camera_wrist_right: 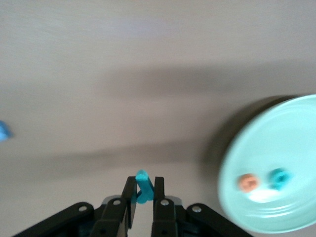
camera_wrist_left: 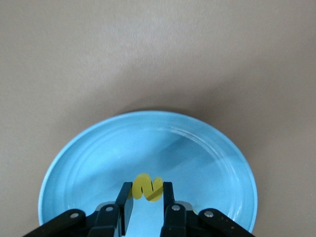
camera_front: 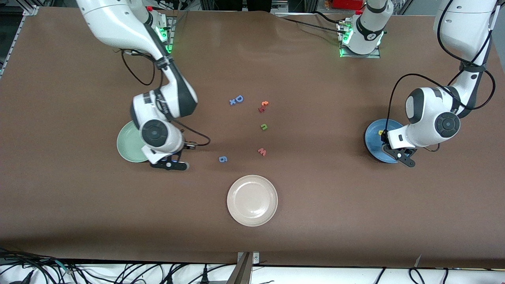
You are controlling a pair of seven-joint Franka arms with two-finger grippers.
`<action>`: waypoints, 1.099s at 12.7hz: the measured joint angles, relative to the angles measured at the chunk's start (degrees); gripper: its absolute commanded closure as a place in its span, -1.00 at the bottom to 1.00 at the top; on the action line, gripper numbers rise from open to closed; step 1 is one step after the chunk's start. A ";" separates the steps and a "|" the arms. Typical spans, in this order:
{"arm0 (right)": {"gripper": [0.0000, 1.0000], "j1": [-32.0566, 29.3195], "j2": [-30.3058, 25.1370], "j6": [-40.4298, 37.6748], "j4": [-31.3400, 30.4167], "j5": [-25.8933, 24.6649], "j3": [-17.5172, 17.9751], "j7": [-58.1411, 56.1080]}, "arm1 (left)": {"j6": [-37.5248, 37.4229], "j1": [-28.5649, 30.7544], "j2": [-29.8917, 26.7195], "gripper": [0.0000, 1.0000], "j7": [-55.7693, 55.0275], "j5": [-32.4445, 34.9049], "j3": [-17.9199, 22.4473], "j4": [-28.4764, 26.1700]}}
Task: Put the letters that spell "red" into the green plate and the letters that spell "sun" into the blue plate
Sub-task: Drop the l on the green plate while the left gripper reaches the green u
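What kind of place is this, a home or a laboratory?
Most likely a robot laboratory. Two white robot arms are bolted along one edge of a table covered in brown, cables trail along its edges, and small toy letters, such as the green "n", lie laid out with plates, like a test.

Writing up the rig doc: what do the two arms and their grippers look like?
Both arms are glossy white with dark grey joint bands, round dark caps at the wrists and loose black cables looped alongside. Green lights glow at both bases. The left gripper and right gripper are black, with slim two-finger jaws on screw-fastened linkages.
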 measured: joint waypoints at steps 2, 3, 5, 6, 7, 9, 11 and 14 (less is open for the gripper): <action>0.98 -4.28 -2.72 -0.12 -4.37 0.00 -0.57 -11.26 | 0.00 -0.01 0.31 -0.56 0.00 0.00 -0.02 -0.21; 0.98 -6.23 -3.93 -0.23 -6.38 0.00 -1.52 -17.22 | 0.00 -0.01 0.48 -0.61 -0.02 0.00 -0.02 -0.22; 0.98 -9.14 -5.25 -0.46 -9.65 0.07 -4.16 -26.67 | 0.00 -0.02 0.54 -0.61 -0.04 -0.01 -0.04 -0.22; 0.98 -10.36 -5.27 -0.44 -10.90 0.08 -4.76 -29.01 | 0.01 -0.12 0.52 -0.62 -0.38 -0.03 -0.18 -0.20; 0.98 -11.31 -5.08 -0.35 -11.99 0.08 -4.89 -30.06 | 0.06 -0.46 0.42 -0.61 -1.54 -0.05 -0.51 -0.07; 0.92 -11.74 -4.15 -0.03 -13.14 0.08 -4.85 -30.59 | 0.07 -2.61 -0.09 -0.62 -7.62 -0.12 -2.08 0.58; 0.92 -11.98 -2.93 0.85 -13.27 0.08 -4.86 -30.59 | -0.61 -5.91 -1.00 -0.63 -19.10 -0.19 -4.97 0.91; 0.92 -12.41 -2.15 1.46 -13.27 0.08 -4.87 -30.59 | -1.09 -11.81 -1.85 -0.63 -38.28 -0.20 -9.26 1.26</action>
